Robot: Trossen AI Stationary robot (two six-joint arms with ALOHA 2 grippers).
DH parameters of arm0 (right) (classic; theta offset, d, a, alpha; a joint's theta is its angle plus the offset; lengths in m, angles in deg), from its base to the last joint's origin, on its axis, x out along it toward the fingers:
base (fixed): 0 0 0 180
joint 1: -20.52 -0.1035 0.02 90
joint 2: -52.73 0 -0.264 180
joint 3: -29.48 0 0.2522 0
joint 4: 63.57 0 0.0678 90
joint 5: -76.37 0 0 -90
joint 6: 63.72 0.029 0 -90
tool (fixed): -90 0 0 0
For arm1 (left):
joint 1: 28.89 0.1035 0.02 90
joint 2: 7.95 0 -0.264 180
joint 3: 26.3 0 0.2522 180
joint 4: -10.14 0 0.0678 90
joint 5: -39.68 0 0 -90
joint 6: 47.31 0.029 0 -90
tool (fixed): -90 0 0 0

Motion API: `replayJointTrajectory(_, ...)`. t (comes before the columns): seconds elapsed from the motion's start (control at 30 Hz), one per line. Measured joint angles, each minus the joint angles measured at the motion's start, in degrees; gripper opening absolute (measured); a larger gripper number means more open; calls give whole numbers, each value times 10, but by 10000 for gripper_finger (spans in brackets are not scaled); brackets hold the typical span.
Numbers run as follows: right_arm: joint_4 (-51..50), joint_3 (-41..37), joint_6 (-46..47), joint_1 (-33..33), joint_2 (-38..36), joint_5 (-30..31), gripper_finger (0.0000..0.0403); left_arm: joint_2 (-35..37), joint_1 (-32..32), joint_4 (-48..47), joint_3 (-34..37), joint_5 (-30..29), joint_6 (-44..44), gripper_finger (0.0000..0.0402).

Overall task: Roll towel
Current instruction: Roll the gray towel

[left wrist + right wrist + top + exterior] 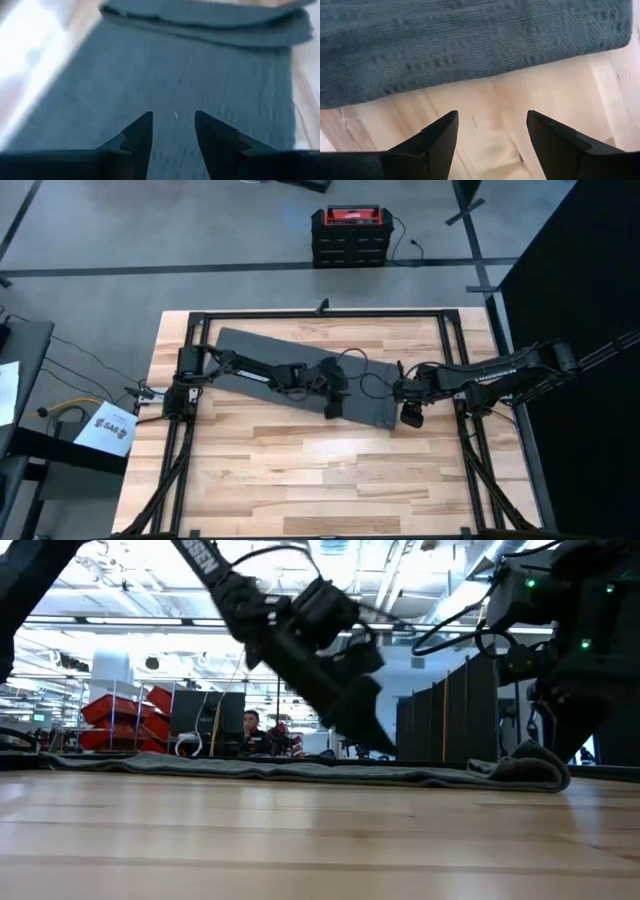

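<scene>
A plain dark grey rectangular cloth towel [290, 365] lies spread flat on the light wooden slatted table [300, 470], running slantwise from near the far left corner toward the middle of the right edge. Its end nearest the right edge is folded over into a low rumpled hump [525, 768], seen from table height; the rest lies flat. The left gripper [335, 402] of the dark left arm is over the middle of the towel, its two dark fingers [137, 132] slightly parted with a narrow gap, pointing down at the cloth and holding nothing; whether the tips touch the weave cannot be told. The right gripper [411, 417] of the dark right arm is at the towel's folded end near the right edge, its fingers [440, 135] spread wide over bare wood just beside the cloth's edge, gripping nothing. A black metal frame [330, 313] borders the table. Beyond the far edge, a red and black box [349, 237] stands on the grey floor.
</scene>
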Motion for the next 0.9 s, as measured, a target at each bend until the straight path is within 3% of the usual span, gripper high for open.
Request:
replayJointTrajectory(0.1, 0, 0, 5, 0, 0, 0, 226, -3, 2, 22, 28, 36, -23, 134)
replayJointTrajectory(0.37, -27, 14, 46, -29, -1, 1, 226, 4, -32, -36, 57, 17, -4, 134)
replayJointTrajectory(0.67, -2, 14, 172, -160, -1, 4, 226, 7, -93, -73, 74, 11, 35, 133)
replayJointTrajectory(0.9, 82, 14, 314, -291, 10, 30, 226, 48, -141, -113, 80, 17, 37, 133)
